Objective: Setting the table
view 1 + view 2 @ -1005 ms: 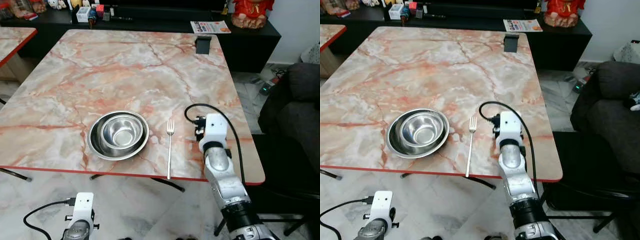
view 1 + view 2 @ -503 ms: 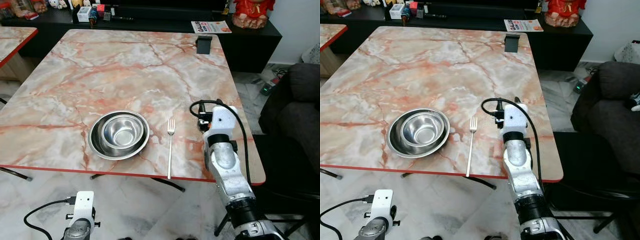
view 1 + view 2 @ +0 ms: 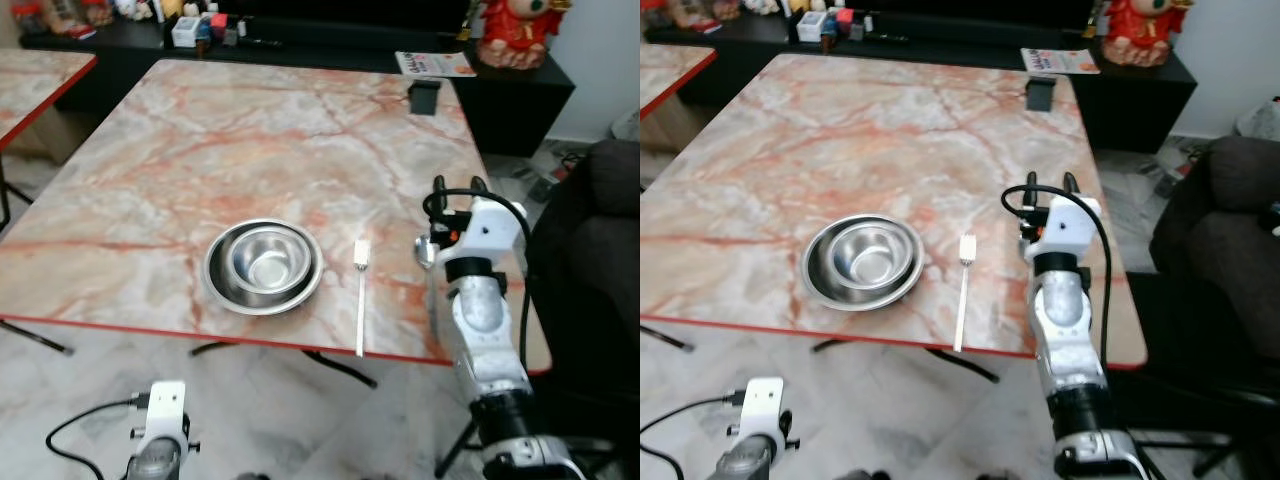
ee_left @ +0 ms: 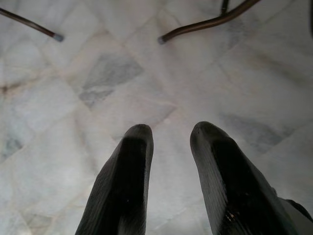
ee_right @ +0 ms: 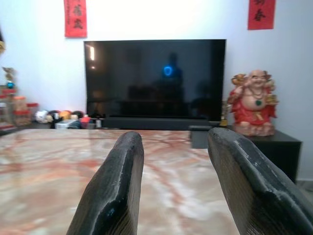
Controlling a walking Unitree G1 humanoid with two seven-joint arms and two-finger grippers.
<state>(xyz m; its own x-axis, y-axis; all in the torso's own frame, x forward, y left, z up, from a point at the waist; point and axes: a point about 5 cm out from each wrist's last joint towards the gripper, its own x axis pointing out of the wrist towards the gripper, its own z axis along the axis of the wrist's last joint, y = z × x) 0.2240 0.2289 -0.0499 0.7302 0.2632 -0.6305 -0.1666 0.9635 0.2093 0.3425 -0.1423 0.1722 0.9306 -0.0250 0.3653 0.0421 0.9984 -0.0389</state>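
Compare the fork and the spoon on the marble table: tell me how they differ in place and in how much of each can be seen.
The fork lies in full view just right of the nested steel bowls, tines away from the robot, its handle end at the table's near edge; the spoon lies further right, beside the right end effector, partly hidden by the right arm. The fork's head is flat and pronged; the spoon's is a rounded bowl. Both are silver and lie roughly parallel.

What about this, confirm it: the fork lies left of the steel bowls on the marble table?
Wrong side. The fork lies right of the steel bowls on the marble table; the left eye view shows it.
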